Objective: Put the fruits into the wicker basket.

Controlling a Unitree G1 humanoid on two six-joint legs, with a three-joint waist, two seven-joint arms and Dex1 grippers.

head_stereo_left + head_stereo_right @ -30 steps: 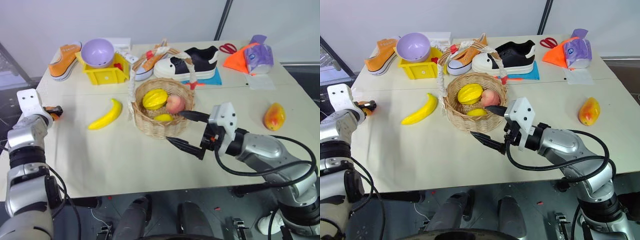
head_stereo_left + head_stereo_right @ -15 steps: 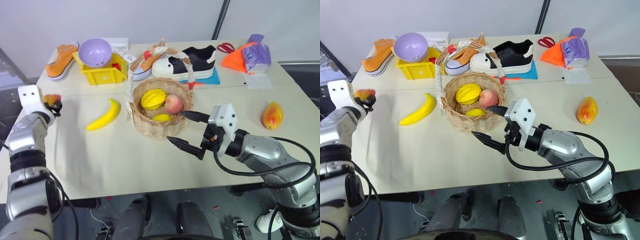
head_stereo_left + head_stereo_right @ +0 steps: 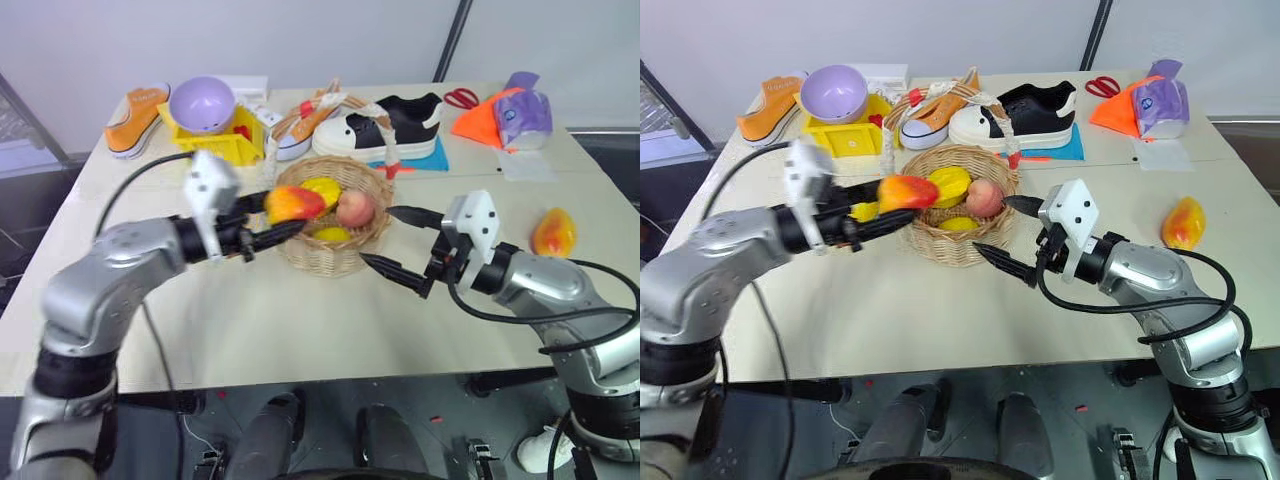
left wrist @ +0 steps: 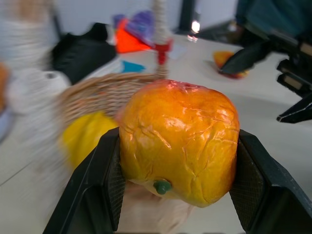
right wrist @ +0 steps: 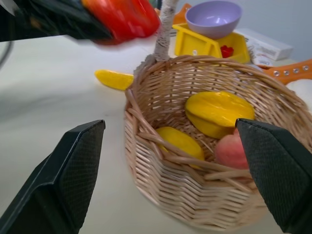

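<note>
Left eye view, nearest first: the right pincer [image 3: 395, 247] hovers level over the middle of the surface [image 3: 300, 330], its two black fingers spread wide, just beside the near-right wall of the wicker basket [image 3: 335, 255] and holding nothing. The left pincer [image 3: 285, 222] reaches in from the left side, its fingers pinching a red-yellow mango [image 3: 293, 204] above the basket's left rim; in the left wrist view the black pads [image 4: 109, 175] press against both flanks of that fruit. The basket stands at the centre of the surface and holds a yellow starfruit [image 3: 322, 188], a pink peach [image 3: 352, 209] and another small yellow fruit [image 3: 331, 234]. In the right wrist view a yellow banana [image 5: 114, 79] lies on the surface just beyond the basket. A second mango [image 3: 553, 232] rests near the right edge, well apart from the basket. Along the far edge stand an orange sneaker [image 3: 135, 106], a yellow bin [image 3: 222, 146] carrying a purple bowl [image 3: 202, 104], and a black-and-white shoe [image 3: 378, 126].
</note>
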